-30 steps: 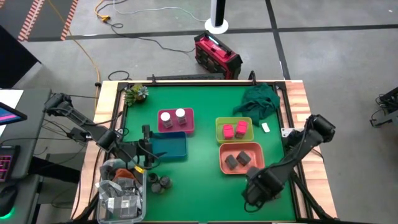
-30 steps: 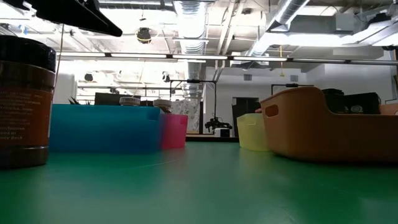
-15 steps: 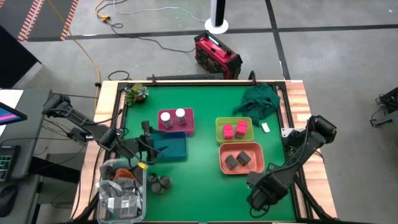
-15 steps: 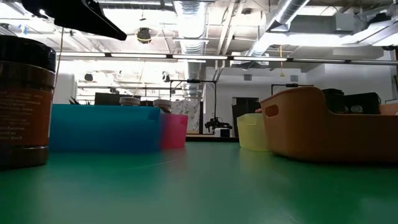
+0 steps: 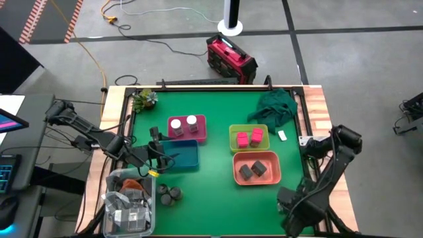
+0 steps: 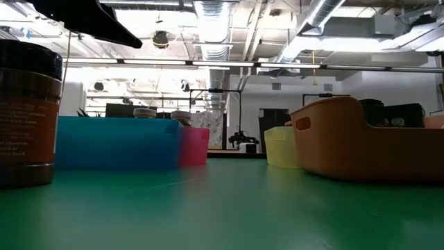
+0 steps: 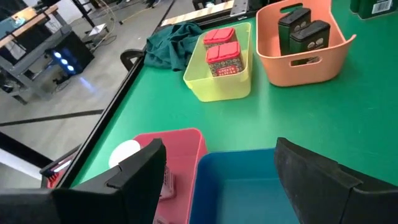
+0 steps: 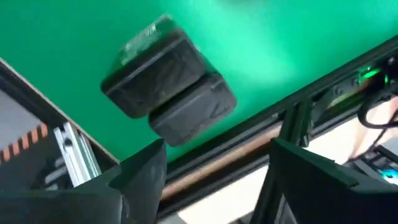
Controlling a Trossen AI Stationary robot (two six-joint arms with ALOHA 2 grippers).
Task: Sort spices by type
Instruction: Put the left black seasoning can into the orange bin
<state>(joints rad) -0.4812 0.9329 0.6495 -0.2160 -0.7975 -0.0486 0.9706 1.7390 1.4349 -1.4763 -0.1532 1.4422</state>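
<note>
In the high view, two white-capped jars point(image 5: 184, 123) stand in the pink tray. Two pink boxes point(image 5: 249, 138) sit in the yellow-green tray, and two dark grey boxes point(image 5: 252, 170) in the salmon tray. Dark round tins point(image 5: 168, 194) stand on the mat beside the clear bin; one looms in the low view point(image 6: 24, 111). My left gripper point(image 7: 217, 186) hovers open at the left end of the blue tray point(image 5: 180, 156). My right gripper point(image 8: 214, 162) is open over the table's near right corner. Two dark grey boxes lie on the mat ahead of it, untouched.
A clear bin of clutter point(image 5: 129, 206) sits at the near left corner. A green cloth point(image 5: 274, 108) and a small white piece point(image 5: 282, 135) lie at the far right, and a small plant point(image 5: 144, 99) at the far left. Bare green mat lies in the middle and near side.
My right arm has swung from beside the salmon tray toward the table's near right corner, with the gripper staying open. My left gripper has kept to the blue tray's left end. No spice has moved.
</note>
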